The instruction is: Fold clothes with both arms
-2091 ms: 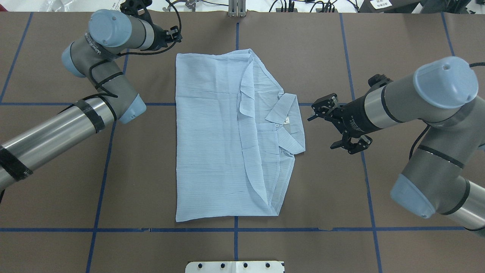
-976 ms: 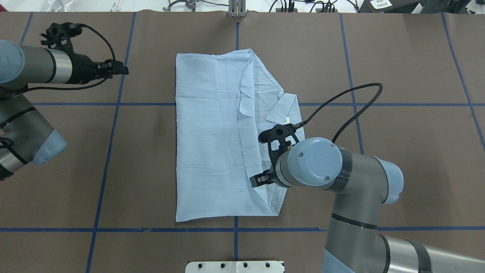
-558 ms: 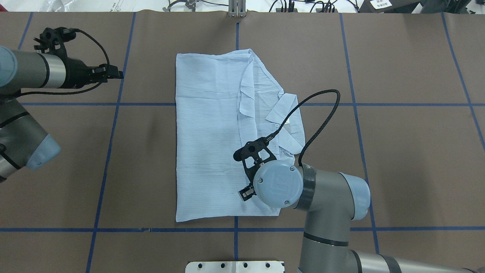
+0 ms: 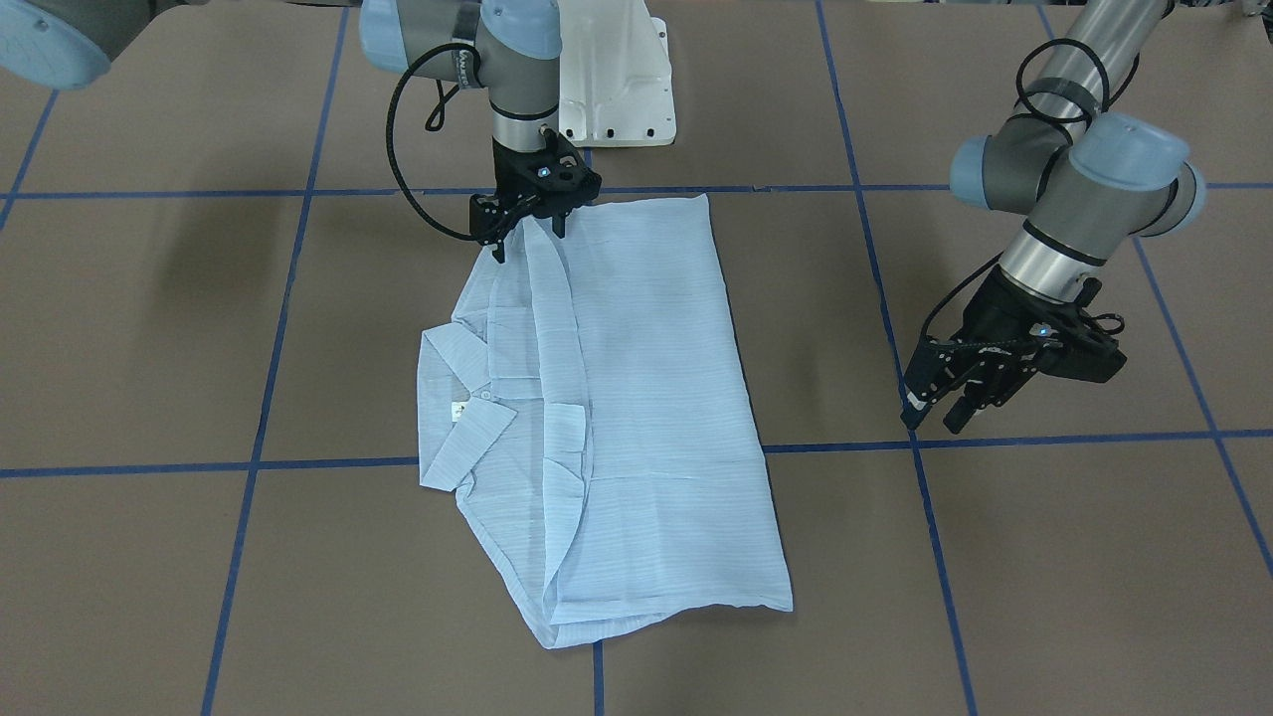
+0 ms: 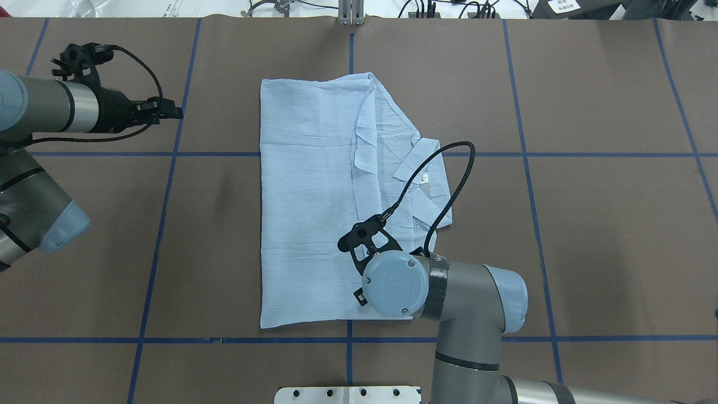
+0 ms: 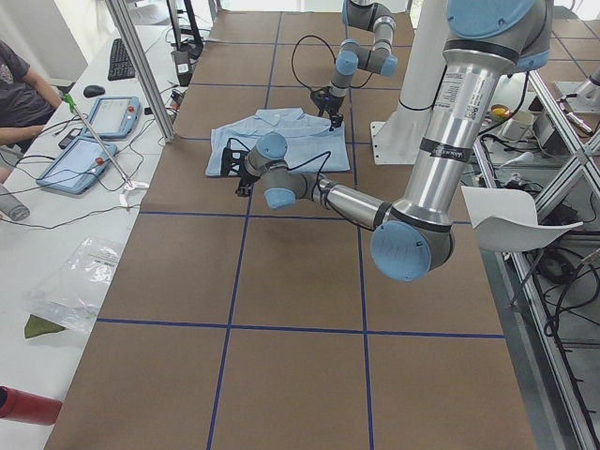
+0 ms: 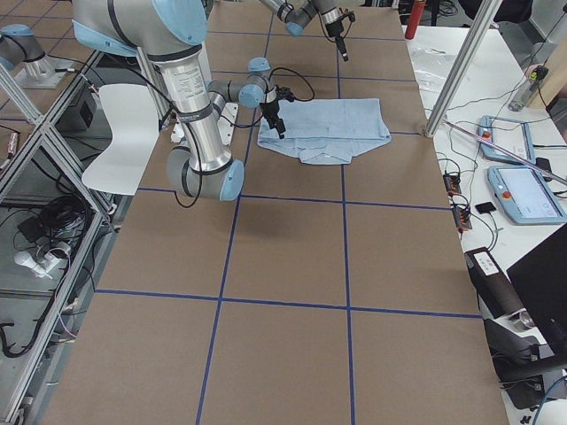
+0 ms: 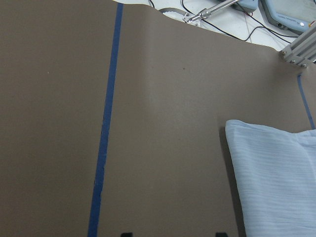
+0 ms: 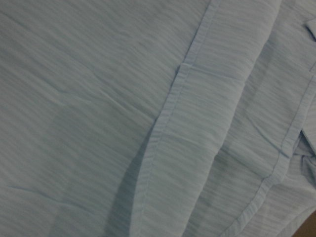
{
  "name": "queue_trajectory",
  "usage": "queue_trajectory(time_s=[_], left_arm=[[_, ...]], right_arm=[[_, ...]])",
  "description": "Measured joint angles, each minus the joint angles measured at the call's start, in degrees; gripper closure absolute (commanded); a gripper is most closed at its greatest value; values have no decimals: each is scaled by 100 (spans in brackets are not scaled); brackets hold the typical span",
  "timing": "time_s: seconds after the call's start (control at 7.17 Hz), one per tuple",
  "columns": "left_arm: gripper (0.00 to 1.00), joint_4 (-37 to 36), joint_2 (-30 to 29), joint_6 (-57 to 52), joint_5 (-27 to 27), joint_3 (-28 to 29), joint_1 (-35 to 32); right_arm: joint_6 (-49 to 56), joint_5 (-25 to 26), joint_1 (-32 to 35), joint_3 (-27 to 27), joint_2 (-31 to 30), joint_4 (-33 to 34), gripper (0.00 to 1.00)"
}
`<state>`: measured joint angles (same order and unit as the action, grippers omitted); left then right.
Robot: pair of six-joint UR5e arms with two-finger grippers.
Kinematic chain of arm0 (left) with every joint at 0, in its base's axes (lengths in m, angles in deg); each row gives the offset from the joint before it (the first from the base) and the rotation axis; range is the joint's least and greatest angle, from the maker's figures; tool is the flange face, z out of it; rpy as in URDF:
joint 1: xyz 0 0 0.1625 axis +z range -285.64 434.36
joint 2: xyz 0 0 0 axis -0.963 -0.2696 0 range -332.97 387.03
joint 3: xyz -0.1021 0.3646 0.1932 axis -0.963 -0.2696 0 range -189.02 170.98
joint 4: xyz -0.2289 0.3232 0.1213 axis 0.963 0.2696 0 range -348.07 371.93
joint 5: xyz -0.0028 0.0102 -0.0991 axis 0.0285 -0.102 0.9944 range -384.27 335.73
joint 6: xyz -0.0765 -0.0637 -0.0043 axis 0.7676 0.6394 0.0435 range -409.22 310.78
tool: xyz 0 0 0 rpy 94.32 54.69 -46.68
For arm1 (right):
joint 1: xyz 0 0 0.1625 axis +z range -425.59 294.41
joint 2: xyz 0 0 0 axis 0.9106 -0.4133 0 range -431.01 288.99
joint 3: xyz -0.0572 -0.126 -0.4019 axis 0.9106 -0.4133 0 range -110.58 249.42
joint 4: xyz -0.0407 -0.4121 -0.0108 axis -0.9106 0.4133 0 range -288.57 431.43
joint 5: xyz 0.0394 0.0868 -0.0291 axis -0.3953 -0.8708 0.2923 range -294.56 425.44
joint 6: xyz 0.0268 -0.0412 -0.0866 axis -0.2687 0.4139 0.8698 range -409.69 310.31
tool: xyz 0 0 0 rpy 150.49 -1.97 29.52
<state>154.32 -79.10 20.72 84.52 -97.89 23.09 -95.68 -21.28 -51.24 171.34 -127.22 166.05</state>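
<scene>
Shirt (image 5: 308, 213): pale blue with fine stripes, lying flat near the centre of the table (image 5: 606, 235), folded into a long rectangle, with a long hemmed edge running along it beside the collar
Collar (image 5: 422, 168): on the shirt's side toward the robot's right, about midway along, its points spread; one small white button shows beside it
Right arm (image 5: 471, 292): reaches over the shirt's corner nearest the robot with the wrist pointing straight down; in the overhead view the wrist cap hides most of the gripper
Right gripper (image 4: 528, 242): fingers apart, tips down at the shirt's near hem; both fingers are over the cloth; contact with the cloth cannot be determined
Right wrist camera: filled with striped cloth and stitched hems at close range
Left arm (image 5: 39, 106): over bare table on the robot's left, well apart from the shirt
Left gripper (image 4: 930, 423): fingers apart with nothing between them, tips angled down near a blue tape line (image 5: 161, 224)
Left wrist camera: bare brown surface, one tape line, and a corner of the shirt at lower right
Cable (image 5: 455, 179): black, loops from the right wrist above the collar
Base plate (image 5: 348, 394): white, at the table edge on the robot's side
</scene>
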Motion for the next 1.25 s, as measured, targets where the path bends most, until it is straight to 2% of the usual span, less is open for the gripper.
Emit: queue_trajectory(time_s=[0.42,0.98,1.25], left_arm=[[36,0,-9,1,1,4,3],[36,0,-38,2,1,-15,3],[36,0,-48,6,1,-26,3]], right_arm=[[401,-13,213,62,-310,-6,0],[776,-56,424,854,-1331,-48,0],[603,-45,400,902,-1221,-37,0]])
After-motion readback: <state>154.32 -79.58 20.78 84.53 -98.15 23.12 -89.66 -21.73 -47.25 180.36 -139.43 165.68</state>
